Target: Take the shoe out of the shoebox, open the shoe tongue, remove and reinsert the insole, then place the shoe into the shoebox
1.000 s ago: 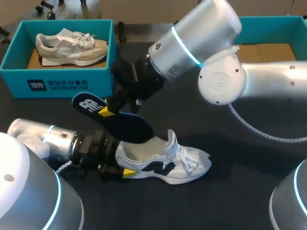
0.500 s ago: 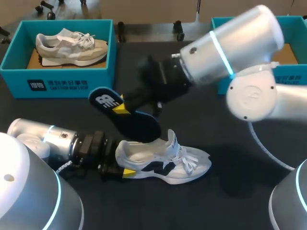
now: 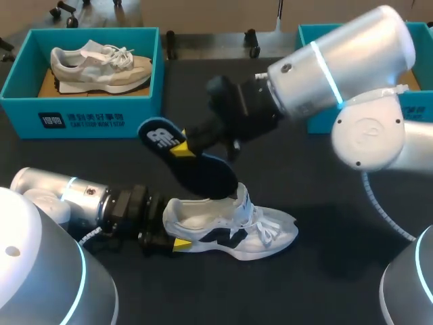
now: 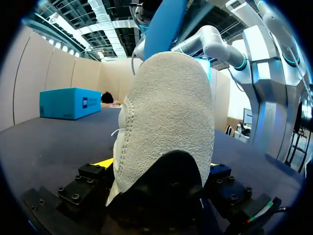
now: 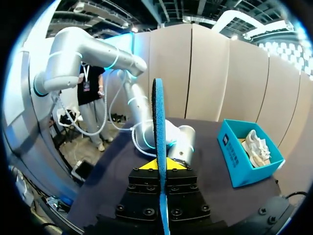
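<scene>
From my head camera I see a matte black table (image 3: pixel 325 223) under even overhead light, with soft shadows on it; the left wrist camera shows the same dark tabletop (image 4: pixel 49 129).

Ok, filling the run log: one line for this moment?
left gripper shut on shoe | right gripper shut on insole above shoe

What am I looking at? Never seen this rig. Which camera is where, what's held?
Two robot arms at a dark table. The head view looks down from above and behind; the two round views come from a camera on each wrist. The left gripper is shut on the heel of a white shoe on the table. The right gripper holds a dark insole over that shoe's opening. A teal shoebox at back left holds a beige shoe; a second teal box sits at back right.
</scene>
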### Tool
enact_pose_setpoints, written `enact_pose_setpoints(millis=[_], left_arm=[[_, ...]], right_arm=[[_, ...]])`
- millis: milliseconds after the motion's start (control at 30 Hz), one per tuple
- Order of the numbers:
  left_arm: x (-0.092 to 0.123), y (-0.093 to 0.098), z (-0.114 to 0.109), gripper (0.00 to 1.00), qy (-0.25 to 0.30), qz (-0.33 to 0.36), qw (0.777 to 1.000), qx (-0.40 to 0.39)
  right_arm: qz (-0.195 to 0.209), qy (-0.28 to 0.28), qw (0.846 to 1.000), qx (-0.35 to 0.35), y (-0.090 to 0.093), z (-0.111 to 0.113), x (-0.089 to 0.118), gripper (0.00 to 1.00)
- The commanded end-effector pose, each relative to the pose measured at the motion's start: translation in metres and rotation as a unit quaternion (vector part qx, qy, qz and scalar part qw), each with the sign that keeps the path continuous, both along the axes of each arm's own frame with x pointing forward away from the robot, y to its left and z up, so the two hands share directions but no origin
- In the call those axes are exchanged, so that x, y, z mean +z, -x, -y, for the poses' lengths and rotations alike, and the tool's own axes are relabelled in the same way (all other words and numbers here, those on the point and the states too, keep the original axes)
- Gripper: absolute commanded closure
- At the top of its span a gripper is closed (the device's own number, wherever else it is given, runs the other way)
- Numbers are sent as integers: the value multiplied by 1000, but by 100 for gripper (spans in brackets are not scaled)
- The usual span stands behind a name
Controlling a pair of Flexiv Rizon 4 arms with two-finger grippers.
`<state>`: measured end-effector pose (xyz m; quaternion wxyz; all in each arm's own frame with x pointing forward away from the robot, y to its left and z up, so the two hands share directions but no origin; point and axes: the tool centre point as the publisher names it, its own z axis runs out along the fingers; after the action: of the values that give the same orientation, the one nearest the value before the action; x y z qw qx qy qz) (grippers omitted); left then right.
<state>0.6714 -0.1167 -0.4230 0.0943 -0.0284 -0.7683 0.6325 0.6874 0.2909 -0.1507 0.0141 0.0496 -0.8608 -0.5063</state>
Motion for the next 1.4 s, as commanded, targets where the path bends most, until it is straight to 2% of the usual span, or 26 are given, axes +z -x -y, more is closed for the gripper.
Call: enact_pose_setpoints(millis=[33, 133, 233, 667, 800, 1033, 1133, 1400], left_arm=[[-2, 0, 0, 100, 0, 0, 1000, 1], [-2, 0, 0, 100, 0, 0, 1000, 1], [-2, 0, 0, 100, 0, 0, 1000, 1], [-2, 0, 0, 100, 0, 0, 1000, 1], [-2, 0, 0, 100, 0, 0, 1000, 1], [-2, 0, 0, 100, 0, 0, 1000, 1], [-2, 0, 0, 100, 0, 0, 1000, 1], [-2, 0, 0, 100, 0, 0, 1000, 1]], right_arm=[[5, 3, 1000, -11, -1, 64, 27, 100], [12, -18, 1000, -21, 0, 84, 43, 100], [-10, -36, 998, -42, -3, 105, 58, 100], [-10, -36, 998, -42, -3, 105, 58, 100], [-6, -75, 996, -51, 3, 114, 74, 100], [-20, -72, 996, -53, 11, 126, 103, 100], [-41, -81, 994, -63, 16, 130, 118, 100], [-41, -81, 994, -63, 16, 130, 118, 100]])
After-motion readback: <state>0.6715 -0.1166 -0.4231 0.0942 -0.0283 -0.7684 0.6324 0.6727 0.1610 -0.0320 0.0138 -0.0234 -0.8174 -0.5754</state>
